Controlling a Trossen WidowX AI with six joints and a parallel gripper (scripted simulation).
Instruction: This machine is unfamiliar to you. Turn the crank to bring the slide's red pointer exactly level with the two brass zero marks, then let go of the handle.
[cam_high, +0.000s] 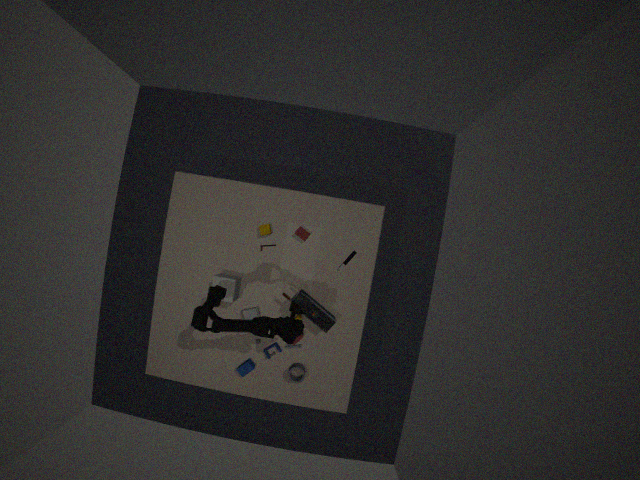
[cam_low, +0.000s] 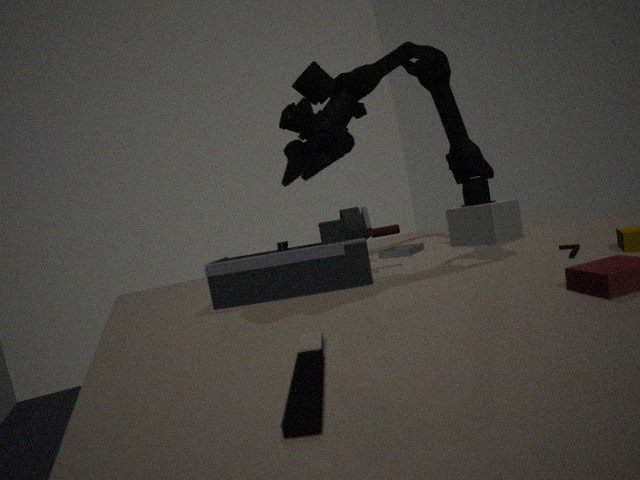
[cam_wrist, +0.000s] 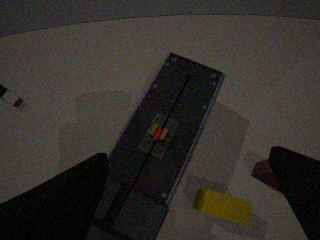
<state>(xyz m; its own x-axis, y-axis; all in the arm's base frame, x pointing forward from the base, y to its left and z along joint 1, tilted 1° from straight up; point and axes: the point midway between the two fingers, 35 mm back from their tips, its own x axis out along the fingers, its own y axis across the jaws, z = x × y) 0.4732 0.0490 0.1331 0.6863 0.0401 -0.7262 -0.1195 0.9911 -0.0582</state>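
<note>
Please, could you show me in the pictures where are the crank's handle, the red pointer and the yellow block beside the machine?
crank's handle (cam_high: 286, 296) (cam_low: 385, 230): top and exterior views, on its brown grip
red pointer (cam_wrist: 158, 133): wrist view, on its middle
yellow block (cam_wrist: 226, 207): wrist view, on its long face

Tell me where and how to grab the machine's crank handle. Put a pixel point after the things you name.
Grip the brown handle (cam_high: 286, 296) (cam_low: 385, 230) around the middle of its length, coming from above with the open gripper (cam_low: 294, 181) (cam_wrist: 188, 158), one finger on either side. It sticks out roughly level from the machine's (cam_high: 316, 311) (cam_low: 289, 281) (cam_wrist: 172, 105) end, clear of the housing, so its slim bar should fit between the fingers.
</note>
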